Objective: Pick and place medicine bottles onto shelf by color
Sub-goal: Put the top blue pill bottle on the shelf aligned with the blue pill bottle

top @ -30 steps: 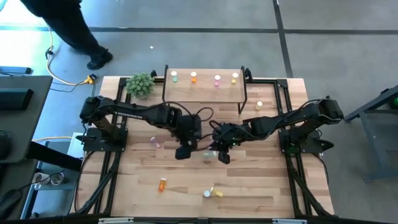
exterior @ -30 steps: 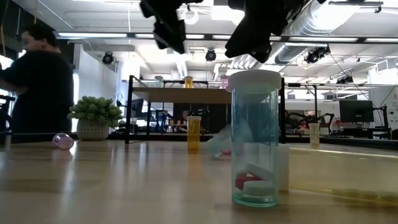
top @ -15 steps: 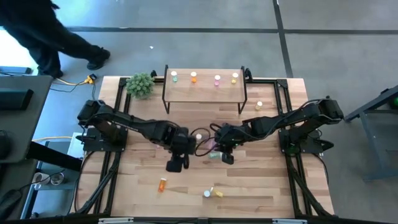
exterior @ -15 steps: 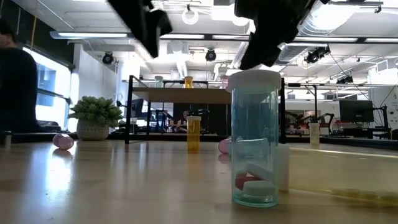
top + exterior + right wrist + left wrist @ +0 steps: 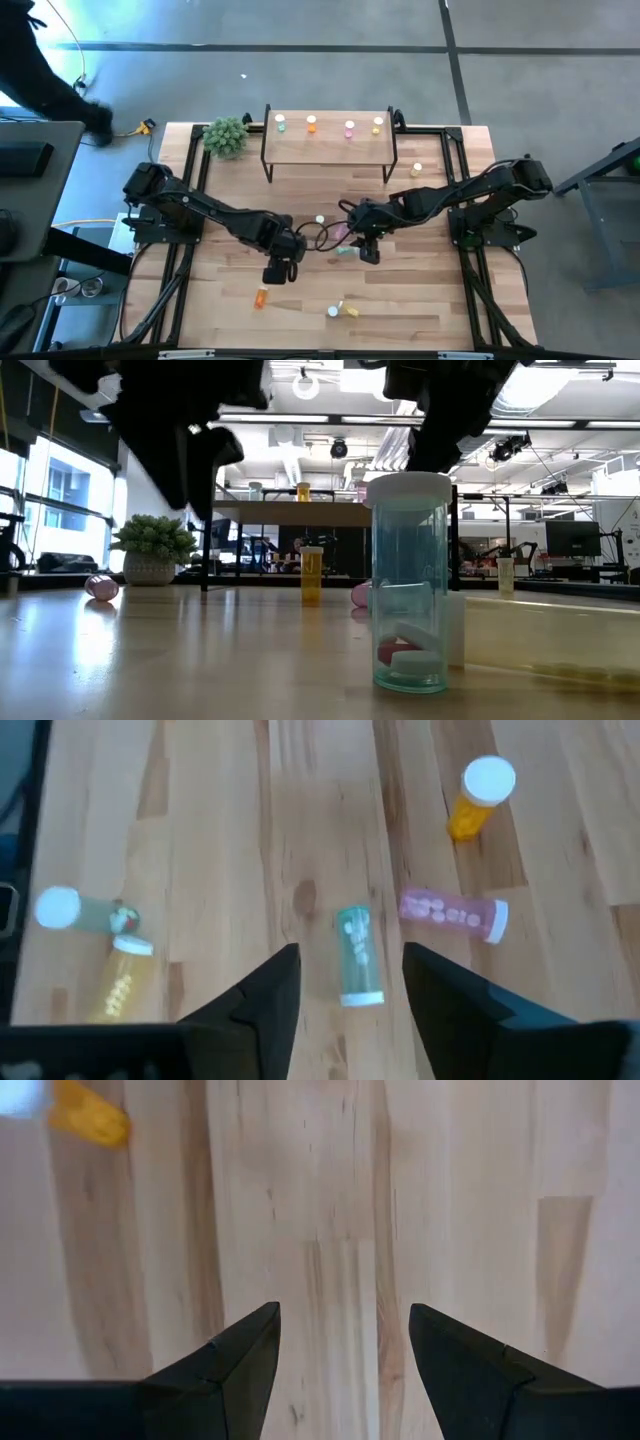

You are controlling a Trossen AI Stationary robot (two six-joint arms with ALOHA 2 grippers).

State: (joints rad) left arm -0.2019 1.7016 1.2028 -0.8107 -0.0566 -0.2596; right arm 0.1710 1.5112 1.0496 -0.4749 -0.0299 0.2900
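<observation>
The shelf [image 5: 330, 145] stands at the table's far side and carries several bottles in a row. A green bottle [image 5: 355, 958] lies on its side on the table just beyond my right gripper's [image 5: 350, 952] open fingers, beside a lying pink bottle [image 5: 455, 910] and an upright orange one [image 5: 478, 798]. My right gripper [image 5: 368, 252] hovers over mid-table. My left gripper [image 5: 277, 272] points down, open over bare wood [image 5: 343, 1310]. An orange bottle [image 5: 261, 296] lies just nearer the front edge.
A teal bottle [image 5: 408, 585] stands near the front edge, with a yellow one [image 5: 350, 311] lying beside it. Another pink bottle [image 5: 100, 587] lies at the left. A yellow bottle [image 5: 416, 170] stands right of the shelf. A potted plant [image 5: 226, 135] sits at the far left.
My left gripper has swung toward the table's near edge and a little left. It has sunk lower and now stands over bare wood close to the orange bottle near the front. My right gripper has stayed over mid-table. A person beyond the table's far left has walked further left.
</observation>
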